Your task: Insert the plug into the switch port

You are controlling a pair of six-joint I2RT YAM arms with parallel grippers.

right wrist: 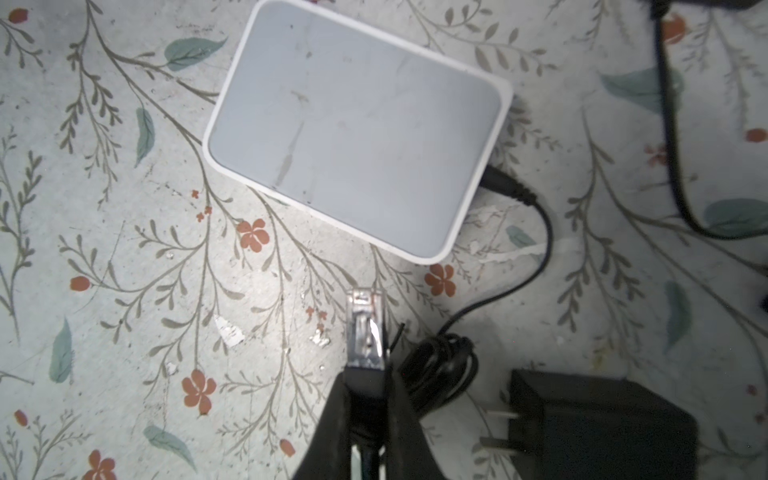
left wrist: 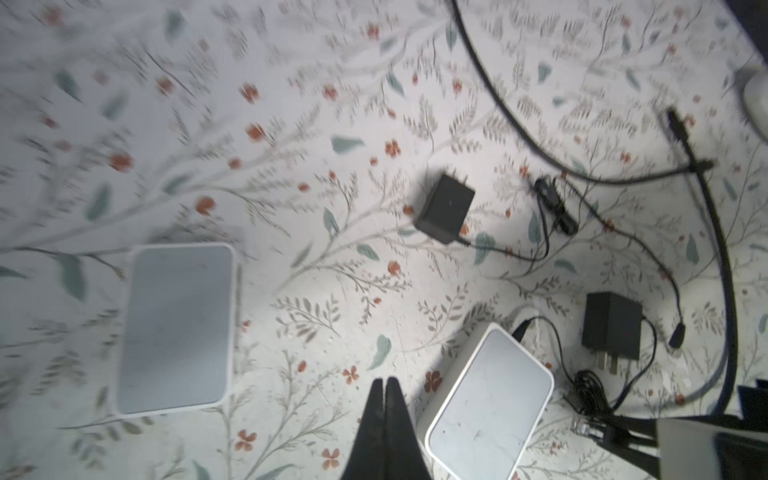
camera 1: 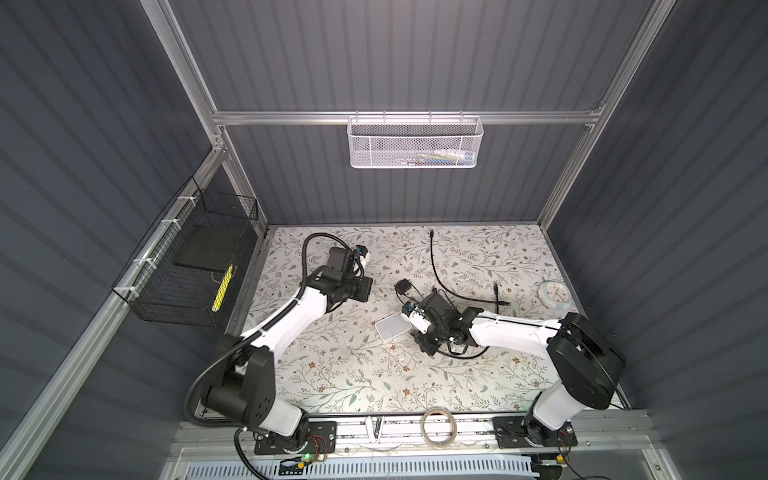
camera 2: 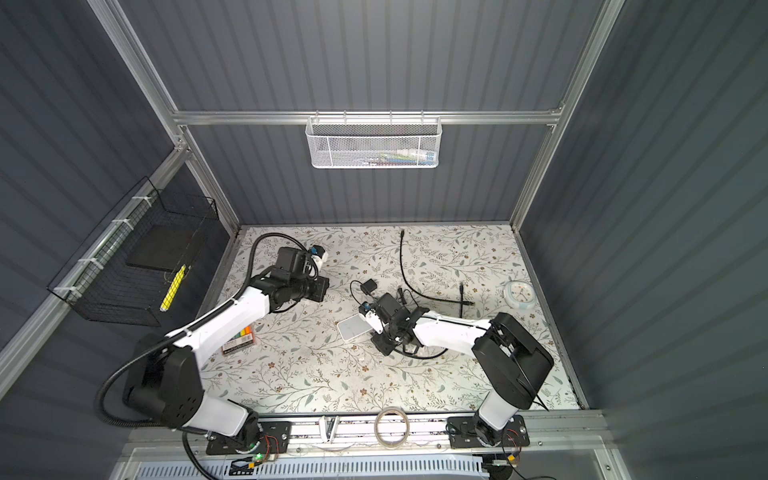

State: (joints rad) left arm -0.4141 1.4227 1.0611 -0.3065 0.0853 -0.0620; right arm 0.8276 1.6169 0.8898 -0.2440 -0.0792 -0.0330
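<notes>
Right tool (right wrist: 368, 384) is clamping the clear plug (right wrist: 365, 328), holding it just short of the white switch (right wrist: 353, 124) lying on the desk (right wrist: 124, 270) at its nine o'clock, while the left tool (left wrist: 385, 386) is hovering pinched together and empty, so insertion is looking not yet begun.

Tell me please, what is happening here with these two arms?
The right gripper has its jaws shut on a clear Ethernet plug and holds it just short of the white network switch, tip towards it. The plug is not yet inserted, and the ports are not visible. A black power cable already enters the switch's side. The left gripper is shut, holds nothing and hangs apart from the switch.
</notes>
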